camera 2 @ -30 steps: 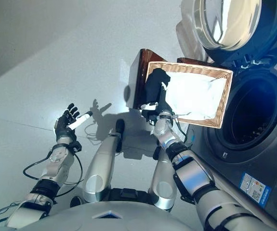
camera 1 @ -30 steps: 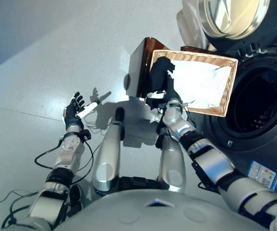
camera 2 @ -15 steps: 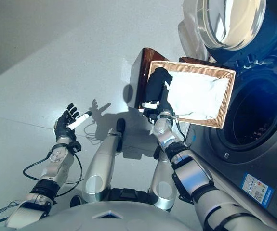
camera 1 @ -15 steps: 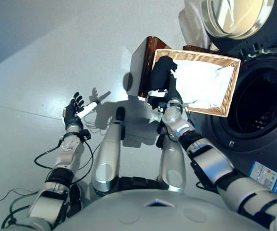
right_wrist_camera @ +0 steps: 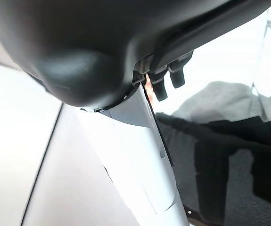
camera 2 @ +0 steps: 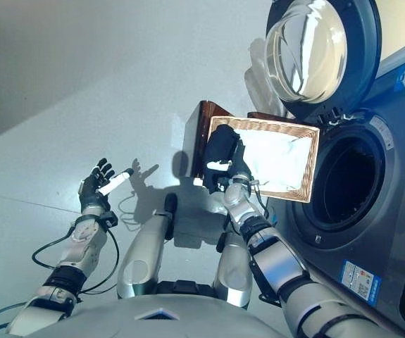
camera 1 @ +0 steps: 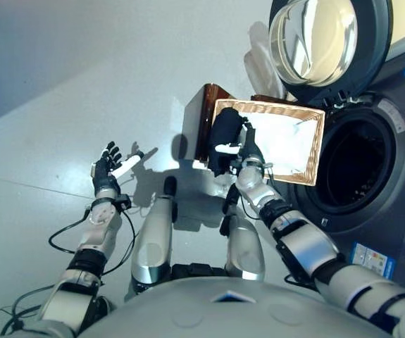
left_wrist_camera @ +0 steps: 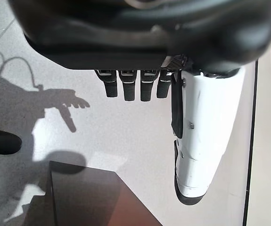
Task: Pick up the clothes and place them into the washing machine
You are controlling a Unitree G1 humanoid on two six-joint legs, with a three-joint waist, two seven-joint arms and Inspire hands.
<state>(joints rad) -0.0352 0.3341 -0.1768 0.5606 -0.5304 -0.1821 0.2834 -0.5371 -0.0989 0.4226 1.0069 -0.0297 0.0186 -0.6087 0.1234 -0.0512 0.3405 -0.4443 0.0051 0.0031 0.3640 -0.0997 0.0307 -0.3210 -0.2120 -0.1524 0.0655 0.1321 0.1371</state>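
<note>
A wicker basket (camera 1: 272,104) lined with white cloth (camera 1: 285,141) rests on a brown stool (camera 1: 201,125). A dark garment (camera 1: 223,127) lies bunched at the basket's left end and hangs over its rim. My right hand (camera 1: 244,153) sits against the near side of that garment, its white-covered thumb pointing left and its fingers relaxed, not closed round the cloth. In the right wrist view the dark garment (right_wrist_camera: 225,165) lies just past the right hand (right_wrist_camera: 78,37). My left hand (camera 1: 105,169) hovers open and empty above the floor at the left.
The washing machine stands at the right, its drum opening (camera 1: 353,165) just beside the basket. Its round door (camera 1: 318,42) is swung open above the basket. Grey floor (camera 1: 61,84) spreads to the left.
The whole view has shifted, so the camera moved. My right hand stays at the dark garment and my left hand keeps its open pose.
</note>
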